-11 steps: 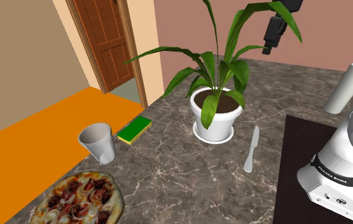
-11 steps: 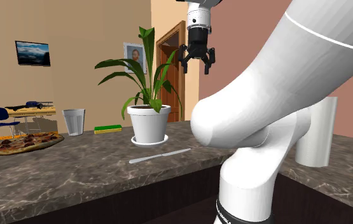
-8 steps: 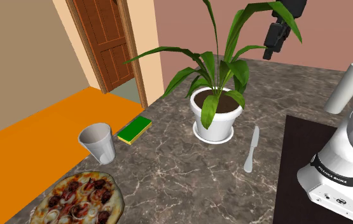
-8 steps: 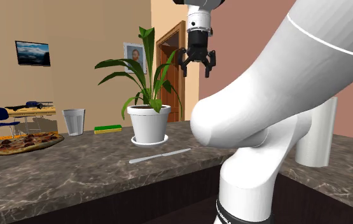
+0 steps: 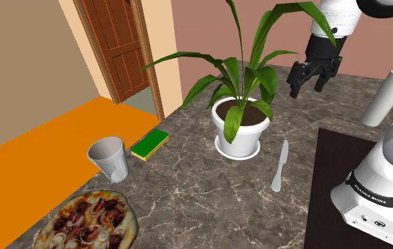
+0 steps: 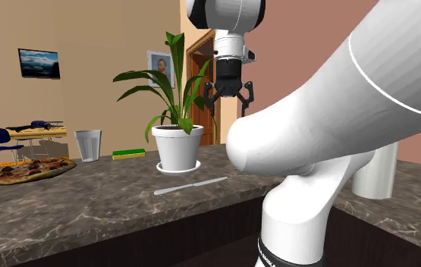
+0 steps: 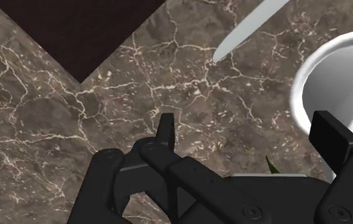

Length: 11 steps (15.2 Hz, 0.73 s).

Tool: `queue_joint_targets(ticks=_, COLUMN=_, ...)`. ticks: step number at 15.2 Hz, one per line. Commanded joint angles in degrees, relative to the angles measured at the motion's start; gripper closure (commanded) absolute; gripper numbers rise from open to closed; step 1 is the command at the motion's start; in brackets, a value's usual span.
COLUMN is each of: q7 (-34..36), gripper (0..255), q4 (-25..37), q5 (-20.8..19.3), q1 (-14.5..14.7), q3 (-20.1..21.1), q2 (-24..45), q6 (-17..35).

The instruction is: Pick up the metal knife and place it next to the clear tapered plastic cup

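Wide open and empty, the black two-finger end effector (image 5: pixel 308 79) hangs above the dark marbled surface (image 5: pixel 188 194), beside the white plant pot (image 5: pixel 241 131). The pale grey knife (image 5: pixel 280 165) lies flat below, well apart from the grey tapered cup (image 5: pixel 109 158). This is probably the reaching step; next it needs to descend and straddle the knife.

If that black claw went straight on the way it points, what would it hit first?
Probably the bare marble countertop, between the knife and the white plant pot; depth is hard to judge.

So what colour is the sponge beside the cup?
The sponge: green top, yellow edge; best in shoulder view.
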Motion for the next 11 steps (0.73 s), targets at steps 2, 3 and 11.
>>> queue_joint_targets(ticks=2, q7=11.0, gripper=0, q4=-5.8, q5=4.8, q1=-1.4, q3=5.3, q2=-3.3, q6=2.5)
queue_joint_targets(ticks=3, q7=14.6, gripper=0, q4=-7.3, q5=6.6, q1=-1.6, q3=7.2, q2=-4.2, q6=3.1)
queue_joint_targets(ticks=11, q7=44.4, gripper=0, q4=-15.4, q5=23.2, q1=-1.8, q3=24.9, q2=-5.3, q6=10.6)
